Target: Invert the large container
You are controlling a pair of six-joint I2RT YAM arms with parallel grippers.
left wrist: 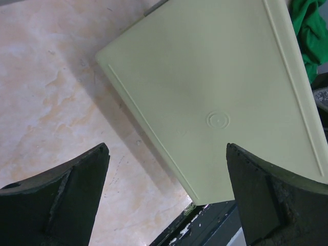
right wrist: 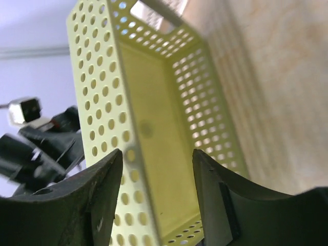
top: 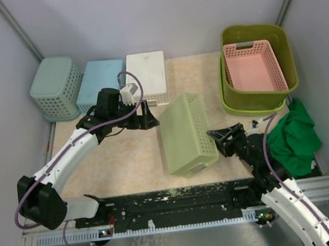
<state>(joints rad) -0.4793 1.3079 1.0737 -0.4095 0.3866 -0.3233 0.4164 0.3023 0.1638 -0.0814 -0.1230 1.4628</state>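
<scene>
A lime-green solid-walled tub stands upright at the back right with a pink perforated basket [top: 254,71] inside it. Neither gripper is at it. The large container, a pale green perforated basket [top: 184,135], stands tipped on its long side in the middle. Its plain bottom [left wrist: 215,92] faces my left gripper [top: 148,116], which is open and empty just left of it. Its opening [right wrist: 154,113] faces my right gripper [top: 217,137], which is open, with the basket's perforated wall running between the fingers [right wrist: 158,195].
A crumpled green cloth [top: 295,137] lies at the right, next to the right arm. A teal perforated basket [top: 57,88], a light blue one [top: 101,83] and a white one [top: 147,77] stand in a row at the back left. The black base rail [top: 180,199] runs along the near edge.
</scene>
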